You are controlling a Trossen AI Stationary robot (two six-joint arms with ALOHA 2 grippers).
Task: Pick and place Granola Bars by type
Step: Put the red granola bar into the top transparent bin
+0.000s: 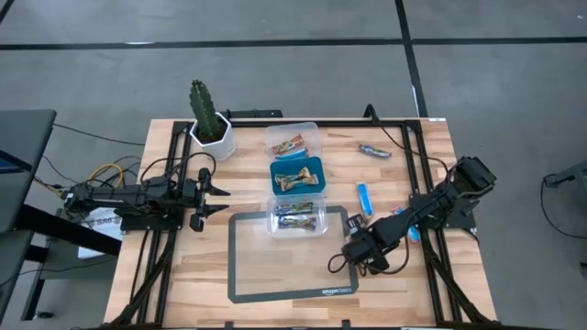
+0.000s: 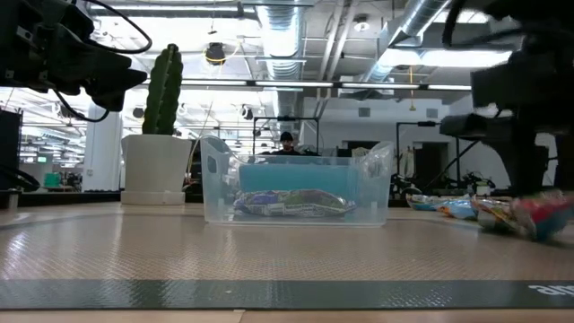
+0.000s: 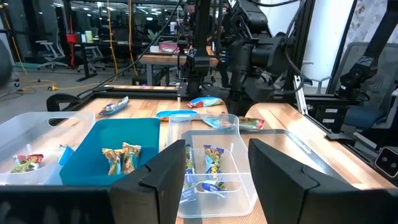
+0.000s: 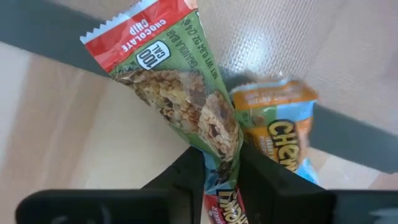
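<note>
My right gripper [image 1: 351,252] [image 4: 221,163] is near the right edge of the dark-rimmed mat [image 1: 240,275], shut on a red-and-green granola bar [image 4: 177,87]. A blue-and-gold bar [image 4: 280,127] shows just beyond one finger. Three tubs stand in a row: a far clear tub [image 1: 292,141] with a red-and-green bar, a blue tub [image 1: 296,174] with brown-gold bars, and a near clear tub [image 1: 296,219] with blue bars. More bars lie on the wood: [image 1: 374,149], [image 1: 365,197], [image 1: 410,225]. My left gripper [image 1: 223,199] [image 3: 214,163] waits open, left of the tubs. My right gripper pinches the red-and-green bar between its two fingers around the middle of the wrapper [image 4: 219,146], with the fingers along its length. One end of the bar sticks out beyond the fingertips over the mat's rim. I cannot tell whether the blue-and-gold bar touches the finger.
A potted cactus [image 1: 209,124] stands at the far left of the table, close to my left arm. Black frame rails [image 1: 417,183] run along both sides. Bare mat lies near the tubs' front. A person [image 2: 286,142] is in the room behind.
</note>
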